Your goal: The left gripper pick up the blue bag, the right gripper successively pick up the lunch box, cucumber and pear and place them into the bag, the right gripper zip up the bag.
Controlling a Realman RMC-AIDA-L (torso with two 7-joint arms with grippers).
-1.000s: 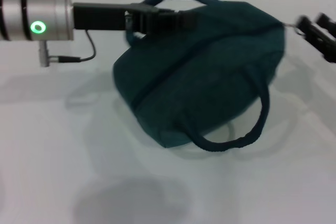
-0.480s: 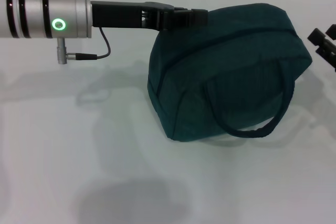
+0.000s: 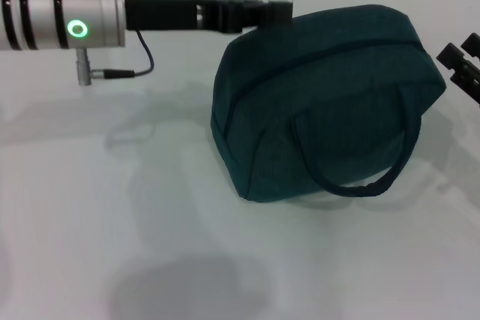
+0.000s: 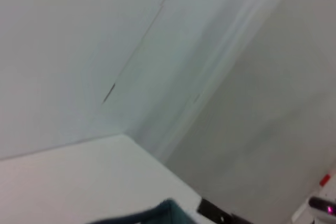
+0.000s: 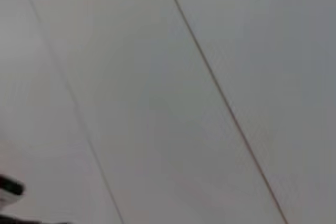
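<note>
White bench [image 3: 150,245] fills most of your head view, with a wall behind it.

The blue bag [image 3: 330,103] sits upright on the bench between your two claws. It lies just beyond the tip of the left claw and near the inner side of the right claw. Its top looks closed over, with nothing of the inside showing. One loop handle [image 3: 352,166] hangs down the bag's near face, below the level of both claws. The left wrist view catches only a teal corner of the bag [image 4: 163,214] under a bare wall.

The left arm reaches in level above the bench. Its silver wrist [image 3: 64,22] shows a lit green ring. A thin dark cable [image 3: 135,71] droops below the wrist.

The left claw [image 3: 259,14] is at the bag's upper end, touching it or very nearly. You cannot tell whether it is clenched or released.

The right claw [image 3: 461,54] is at the far side of the bag, apart from the fabric. Two black prongs stand spread, so it is released and holding nothing. It is partly cut off by the edge of the head view.
</note>
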